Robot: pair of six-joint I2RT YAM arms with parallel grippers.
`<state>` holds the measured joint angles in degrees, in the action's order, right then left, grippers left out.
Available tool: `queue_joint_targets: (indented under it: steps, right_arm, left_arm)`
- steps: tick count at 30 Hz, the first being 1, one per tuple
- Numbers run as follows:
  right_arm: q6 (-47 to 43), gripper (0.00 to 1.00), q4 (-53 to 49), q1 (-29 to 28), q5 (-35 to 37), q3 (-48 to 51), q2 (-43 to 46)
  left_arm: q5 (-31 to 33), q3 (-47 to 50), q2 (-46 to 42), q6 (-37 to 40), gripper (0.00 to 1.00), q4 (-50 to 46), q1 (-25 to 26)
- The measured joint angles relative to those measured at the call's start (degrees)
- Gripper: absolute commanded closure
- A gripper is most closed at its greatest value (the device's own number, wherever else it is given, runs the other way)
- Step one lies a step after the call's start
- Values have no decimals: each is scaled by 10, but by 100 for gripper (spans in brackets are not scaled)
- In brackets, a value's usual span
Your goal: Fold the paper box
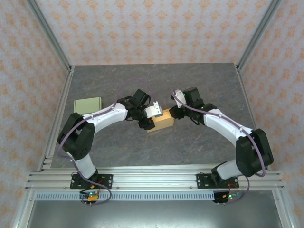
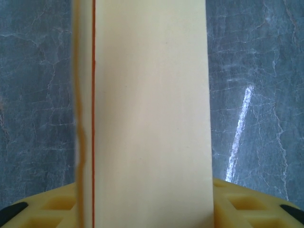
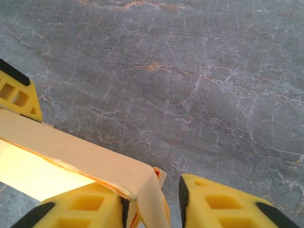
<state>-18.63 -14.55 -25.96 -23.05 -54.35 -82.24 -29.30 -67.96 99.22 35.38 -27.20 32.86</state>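
The tan paper box (image 1: 161,122) sits mid-table between both arms. My left gripper (image 1: 151,120) holds its left end. In the left wrist view a broad box panel (image 2: 149,114) with a thin red line runs up between the yellow fingers (image 2: 247,204), which press against its sides; the left gripper (image 2: 145,202) is shut on it. My right gripper (image 1: 174,114) is at the box's right end. In the right wrist view a folded corner flap (image 3: 147,190) stands between the jaws of the right gripper (image 3: 153,197). It lies against the left pad, with a gap to the right pad (image 3: 183,199).
A flat pale green sheet (image 1: 87,104) lies at the table's left side. The grey marbled tabletop (image 1: 199,80) stretches behind the box, bounded by aluminium posts (image 1: 50,35) and patterned walls.
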Motion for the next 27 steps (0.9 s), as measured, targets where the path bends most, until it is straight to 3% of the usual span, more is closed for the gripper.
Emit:
queue_joint_targets:
  steps: [8,13,27]
  right_arm:
    - [23,83,-1,-4,7,-10,-12]
    - [87,90,-9,-33,55,-37,-23]
    - [217,91,-14,-82,169,-27,-24]
  left_arm:
    - [-2,-3,2,-9,47,6,0]
    - [18,-7,2,-19,48,12,0]
    - [56,-4,2,-26,47,54,0]
